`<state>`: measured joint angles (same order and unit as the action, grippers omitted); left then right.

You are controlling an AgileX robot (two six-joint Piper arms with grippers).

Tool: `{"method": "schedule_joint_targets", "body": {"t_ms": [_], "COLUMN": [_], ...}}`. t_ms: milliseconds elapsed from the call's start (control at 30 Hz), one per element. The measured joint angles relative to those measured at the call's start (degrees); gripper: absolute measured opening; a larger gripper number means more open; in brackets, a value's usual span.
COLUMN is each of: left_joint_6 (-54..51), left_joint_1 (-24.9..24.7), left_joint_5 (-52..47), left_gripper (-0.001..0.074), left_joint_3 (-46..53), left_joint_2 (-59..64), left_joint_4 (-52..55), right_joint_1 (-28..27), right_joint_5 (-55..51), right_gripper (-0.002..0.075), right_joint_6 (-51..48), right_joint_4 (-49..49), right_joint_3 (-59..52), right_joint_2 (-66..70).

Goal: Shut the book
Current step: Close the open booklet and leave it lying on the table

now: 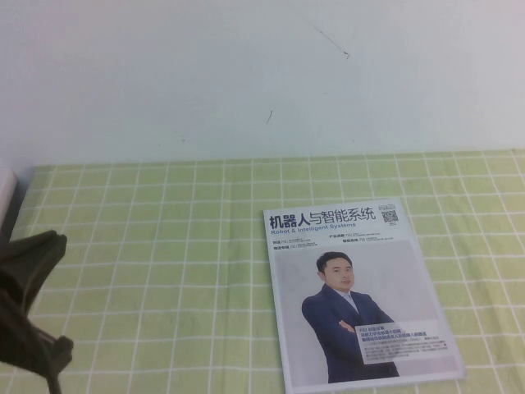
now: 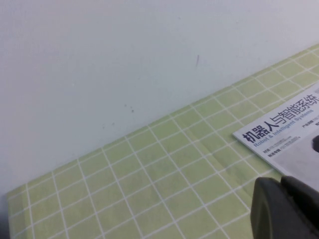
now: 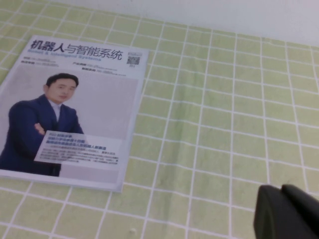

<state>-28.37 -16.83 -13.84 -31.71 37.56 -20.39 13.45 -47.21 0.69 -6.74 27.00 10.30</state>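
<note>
On the green-checked cloth desk (image 1: 164, 246), right of centre, the thin, floppy, glossy magazine (image 1: 353, 304) lay already shut, its free edge the handhold; the left gripper (image 1: 31, 267) hung near-left and the right gripper (image 3: 289, 214) off to the magazine's right, with the grip of neither tellable.

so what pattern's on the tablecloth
White grid on light green cloth, best in high view; left hand near-left, right hand over bare cloth.

The left gripper (image 2: 284, 201) and right gripper (image 3: 285, 206), above the cloth (image 3: 224, 99), are cut off.

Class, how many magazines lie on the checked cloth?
1. The magazine lies closed, right of centre. Left gripper hovers near-left; right gripper appears only in its wrist view, above the cloth.
</note>
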Motion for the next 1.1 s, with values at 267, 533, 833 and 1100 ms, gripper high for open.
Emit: {"method": "schedule_joint_targets", "body": {"t_ms": [267,533,833,1100], "left_joint_6": [-0.4,-0.48,-0.48,-0.82], "left_joint_1": [-2.64,-2.64,-2.64,-0.54], "left_joint_5": [0.14,-0.08,-0.23,-0.84], "left_gripper": [-0.0003,-0.0003,-0.0003,-0.0003], "left_joint_3": [3.87,3.87,3.87,5.3], "left_joint_2": [-5.53,-5.51,-5.52,-11.13], "left_joint_4": [0.0,-1.07,-4.19,3.34], "right_joint_1": [0.0,0.0,0.0,0.0], "right_joint_5": [0.39,0.7,0.7,0.7], "right_gripper": [-0.0003,-0.0003,-0.0003,-0.0003], "right_joint_6": [-0.22,-0.25,-0.25,-0.25], "right_joint_4": [4.95,5.37,5.47,5.58], "right_joint_3": [-3.04,-3.04,-3.04,-3.04], "right_joint_2": [-4.04,-4.04,-4.04,-4.04]}}
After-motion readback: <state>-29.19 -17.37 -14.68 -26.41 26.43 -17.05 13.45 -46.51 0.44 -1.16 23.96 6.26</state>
